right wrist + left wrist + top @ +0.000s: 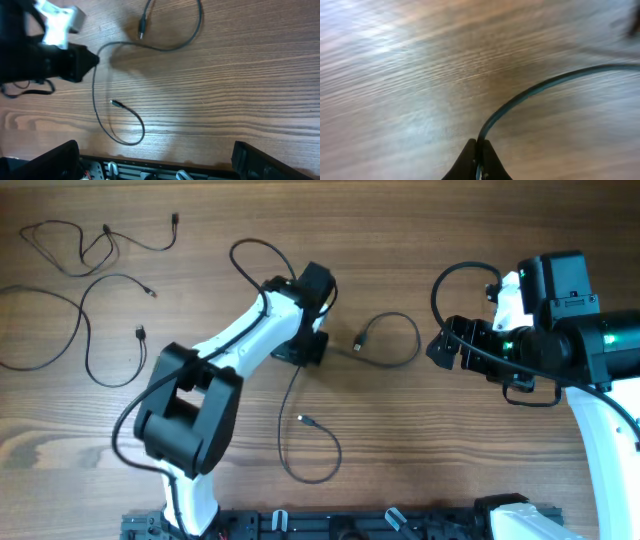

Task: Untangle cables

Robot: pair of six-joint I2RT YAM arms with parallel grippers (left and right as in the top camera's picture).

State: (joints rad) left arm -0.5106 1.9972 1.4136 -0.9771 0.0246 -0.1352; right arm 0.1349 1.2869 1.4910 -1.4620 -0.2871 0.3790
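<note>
Near the middle of the wooden worktop [420, 460], the left gripper [300, 348] is closed tight on one of the cables. In the left wrist view its fingers [489, 161] meet with the held cable [400, 340] clamped between them, and the cord curves away from the tips over the wood. From the grip, one stretch of this cable swings toward the right edge in a rounded loop and ends in a small plug [358, 341] just beside the gripper. The other stretch runs toward the near edge, bends into a second loop [315, 470], and finishes at another plug [304, 419], which lies flat on the wood. The right gripper [442, 350] sits toward the right edge, near the first loop but apart from it. Its jaws are spread wide, as the right wrist view shows, and they have nothing between them. The remaining cables [90, 330] lie loosely spread over the far-left corner, well apart from the held one. Their thin cords wind in open curves there, and several small connectors are visible at their ends.
</note>
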